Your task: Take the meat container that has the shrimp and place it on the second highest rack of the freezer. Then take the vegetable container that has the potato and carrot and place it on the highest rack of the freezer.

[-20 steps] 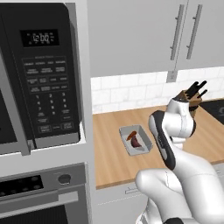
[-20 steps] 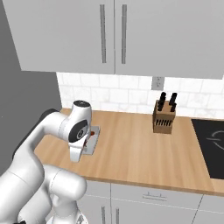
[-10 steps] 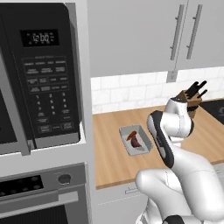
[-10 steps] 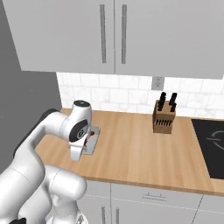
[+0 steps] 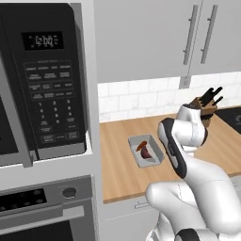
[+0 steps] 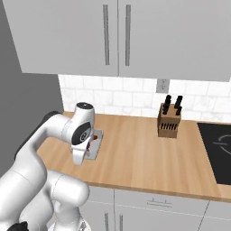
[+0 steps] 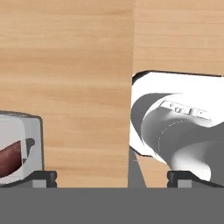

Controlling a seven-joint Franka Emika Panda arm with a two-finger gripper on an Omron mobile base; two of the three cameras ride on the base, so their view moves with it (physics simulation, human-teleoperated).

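1. One microwave (image 5: 42,80), black-fronted, far left, stacked over an oven (image 5: 47,207). Neither is part of my job.
2. One vegetable container (image 5: 146,150), a shallow grey tray flat on the wooden counter (image 5: 122,164), just right of the oven stack and close beside my arm. It holds the carrot (image 5: 141,145), orange and lying at the far end, and the potato (image 5: 148,153), a dark reddish lump touching it on the near side.
3. One gripper (image 7: 111,177), poised low over the counter. Its jaws are spread fully and there is only bare wood and part of my own arm between them. In the hand view the tray's end wall (image 7: 33,144) lies outside one fingertip, not in the gap.
4. One knife block (image 6: 169,122), far right against the tiled wall, well apart from the tray.
5. One cooktop (image 6: 216,149), at the right edge.
6. Change over the last second: almost none. The tray sits where it was, the jaws are as wide as before, and the wrist has barely shifted. I judge the reach unfinished: the hand must come sideways over the tray before closing.
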